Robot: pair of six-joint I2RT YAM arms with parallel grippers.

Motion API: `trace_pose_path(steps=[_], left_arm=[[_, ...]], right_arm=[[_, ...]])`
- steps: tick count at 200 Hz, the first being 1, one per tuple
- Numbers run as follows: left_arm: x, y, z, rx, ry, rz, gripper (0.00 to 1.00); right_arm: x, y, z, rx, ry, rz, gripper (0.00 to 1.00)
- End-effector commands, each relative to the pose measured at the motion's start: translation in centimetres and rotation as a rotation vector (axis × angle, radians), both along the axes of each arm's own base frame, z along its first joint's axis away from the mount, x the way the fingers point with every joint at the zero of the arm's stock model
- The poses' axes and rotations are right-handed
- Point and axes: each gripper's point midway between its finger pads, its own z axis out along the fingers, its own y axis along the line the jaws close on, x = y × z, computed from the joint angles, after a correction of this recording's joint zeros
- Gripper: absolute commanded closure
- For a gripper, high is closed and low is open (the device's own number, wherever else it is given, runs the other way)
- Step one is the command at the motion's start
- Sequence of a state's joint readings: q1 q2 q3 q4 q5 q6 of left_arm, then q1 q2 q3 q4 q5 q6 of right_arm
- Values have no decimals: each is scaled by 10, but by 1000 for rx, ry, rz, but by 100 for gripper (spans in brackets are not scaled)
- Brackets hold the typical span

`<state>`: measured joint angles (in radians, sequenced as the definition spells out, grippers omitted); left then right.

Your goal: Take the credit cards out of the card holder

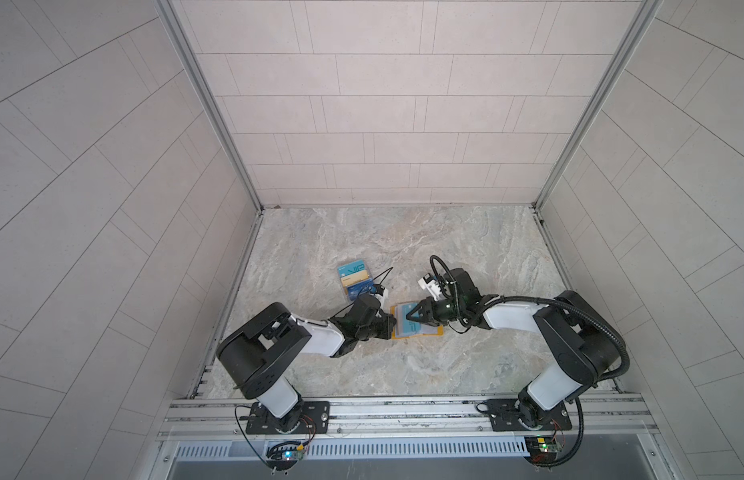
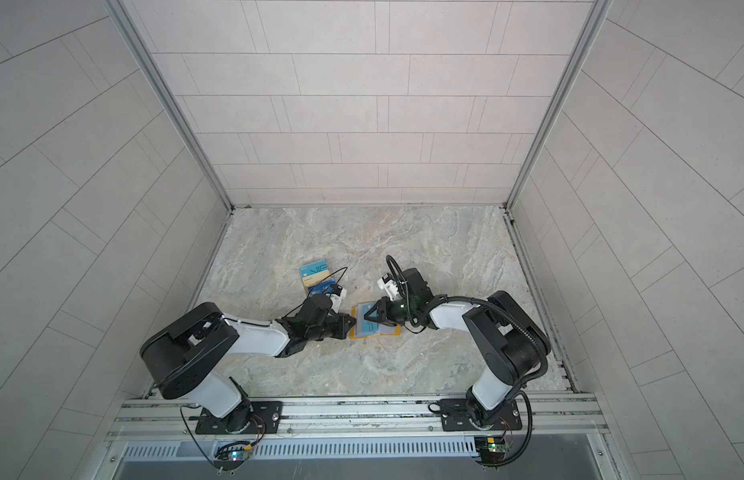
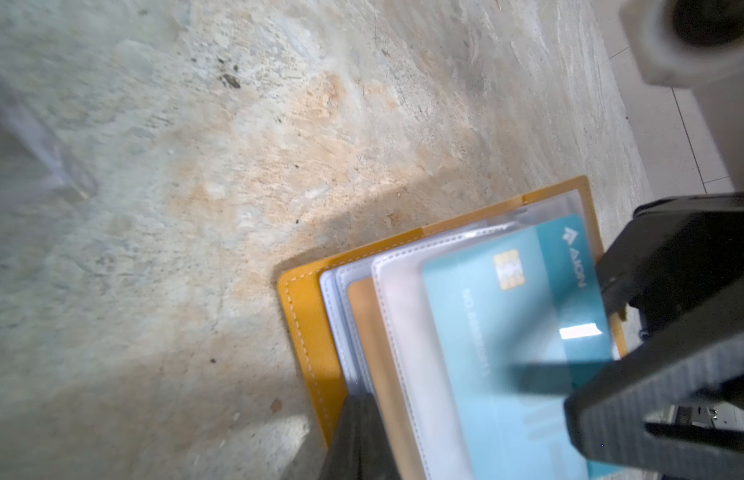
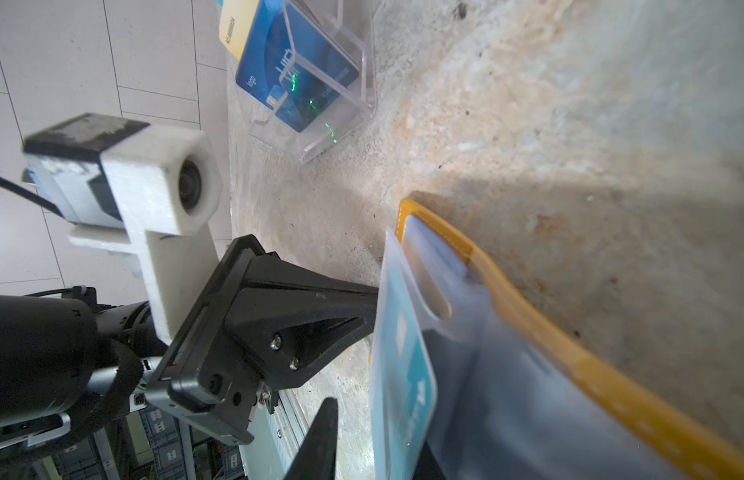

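The mustard-yellow card holder (image 1: 432, 332) (image 2: 393, 332) lies open on the marble top, its clear sleeves fanned out. My left gripper (image 1: 393, 326) (image 3: 357, 405) is shut, with its tip resting on the holder's (image 3: 303, 324) left edge and sleeves. My right gripper (image 1: 408, 318) (image 4: 376, 428) reaches in from the right with its jaws apart. They straddle a light blue credit card (image 3: 507, 324) (image 4: 403, 374) at the raised top sleeve. One finger (image 4: 320, 440) stands clear of that card and the other is under it. A gold card (image 3: 362, 316) sits in a lower sleeve.
A clear acrylic stand (image 1: 355, 282) (image 4: 353, 108) holding a blue card (image 4: 295, 83) and other cards is behind and left of the holder, close to my left wrist. Tiled walls enclose the table on three sides.
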<state>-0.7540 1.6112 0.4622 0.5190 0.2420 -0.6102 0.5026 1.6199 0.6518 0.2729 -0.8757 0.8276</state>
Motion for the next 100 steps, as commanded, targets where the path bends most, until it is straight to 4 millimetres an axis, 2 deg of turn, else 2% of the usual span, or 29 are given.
trace_pose_path(steps=[1, 45, 100], left_arm=[[-24, 22, -36, 135, 113, -8, 100], [-23, 22, -35, 135, 112, -8, 100], [-24, 22, -33, 128, 110, -7, 100]], right_arm=[[2, 0, 17, 42, -38, 4, 76], [2, -10, 11, -7, -40, -10, 79], [0, -19, 3, -75, -42, -18, 87]])
